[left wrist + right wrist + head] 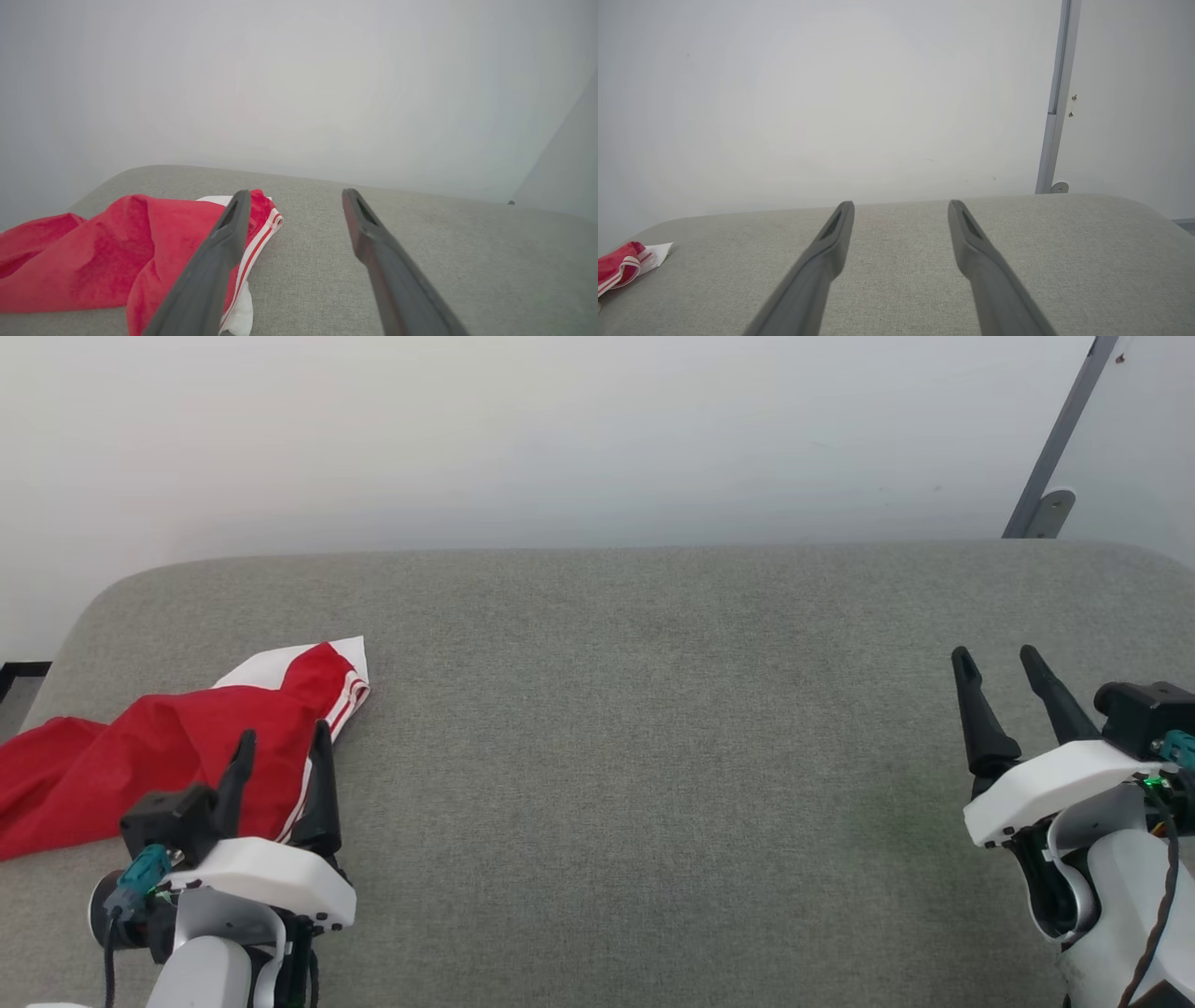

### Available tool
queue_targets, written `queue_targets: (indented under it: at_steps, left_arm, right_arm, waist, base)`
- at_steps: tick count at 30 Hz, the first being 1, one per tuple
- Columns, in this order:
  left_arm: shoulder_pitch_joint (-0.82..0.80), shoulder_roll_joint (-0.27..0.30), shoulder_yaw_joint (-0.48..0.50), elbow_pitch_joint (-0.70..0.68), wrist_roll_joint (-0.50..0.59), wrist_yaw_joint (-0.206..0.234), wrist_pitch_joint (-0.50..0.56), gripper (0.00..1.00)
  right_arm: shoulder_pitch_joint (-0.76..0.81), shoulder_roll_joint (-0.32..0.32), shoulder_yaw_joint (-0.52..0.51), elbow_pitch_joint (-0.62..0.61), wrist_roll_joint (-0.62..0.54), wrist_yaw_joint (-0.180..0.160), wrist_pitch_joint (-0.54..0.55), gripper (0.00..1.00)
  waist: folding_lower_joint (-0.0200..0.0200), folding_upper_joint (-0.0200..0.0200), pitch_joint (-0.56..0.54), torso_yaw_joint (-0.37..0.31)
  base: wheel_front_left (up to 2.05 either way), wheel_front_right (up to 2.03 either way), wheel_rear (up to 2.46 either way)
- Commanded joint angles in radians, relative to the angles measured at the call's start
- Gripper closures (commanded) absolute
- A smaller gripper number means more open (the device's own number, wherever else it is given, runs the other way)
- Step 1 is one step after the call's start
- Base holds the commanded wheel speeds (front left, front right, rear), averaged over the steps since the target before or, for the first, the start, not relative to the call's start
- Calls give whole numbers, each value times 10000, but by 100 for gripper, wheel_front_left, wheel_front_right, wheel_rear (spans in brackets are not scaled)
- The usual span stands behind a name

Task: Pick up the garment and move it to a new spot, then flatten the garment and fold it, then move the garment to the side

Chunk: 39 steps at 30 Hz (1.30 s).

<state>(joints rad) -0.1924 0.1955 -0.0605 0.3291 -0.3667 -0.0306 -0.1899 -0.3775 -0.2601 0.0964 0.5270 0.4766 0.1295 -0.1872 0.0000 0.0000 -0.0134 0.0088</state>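
The garment (159,751) lies crumpled at the left edge of the grey padded surface (653,709), red cloth with a white sleeve and red-and-white striped trim showing; its print is hidden. My left gripper (285,739) is open well above the table, in front of its near right part in the head view, one finger over the red cloth. In the left wrist view the garment (117,254) spreads to the left of the gripper (293,193), behind the left finger. My right gripper (997,657) is open at the far right, well away. In the right wrist view a corner of the garment (621,268) shows at the far left.
A white wall (560,429) rises right behind the padded surface. A grey metal post with a bracket (1050,476) stands at the back right. The cushion's rounded left edge (70,625) drops off close to the garment.
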Motion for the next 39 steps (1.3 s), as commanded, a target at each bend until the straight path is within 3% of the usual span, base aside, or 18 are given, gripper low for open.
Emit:
queue_targets:
  at_steps: [1,25,31,39]
  left_arm:
    - [10,6,107,10,226,9,-108,0]
    - [-274,-114,458,1018,1793,-581,-604,0]
    - [-304,-185,561,1118,2197,-578,-706,0]
    - [41,-331,952,1037,2371,-408,-770,0]
  right_arm:
    - [3,-56,-52,-35,-227,18,-139,0]
    - [-270,-224,-130,321,-1294,13,-623,0]
    - [-148,-145,58,396,-1453,14,-728,0]
    - [41,241,421,374,-1374,12,-788,0]
  waist:
    - [0,0,-5,19]
    - [0,0,28,407]
    - [0,0,21,1015]
    - [0,0,-27,2395]
  base:
    - [0,0,0]
    - [0,0,0]
    - [0,0,0]
    - [0,0,0]
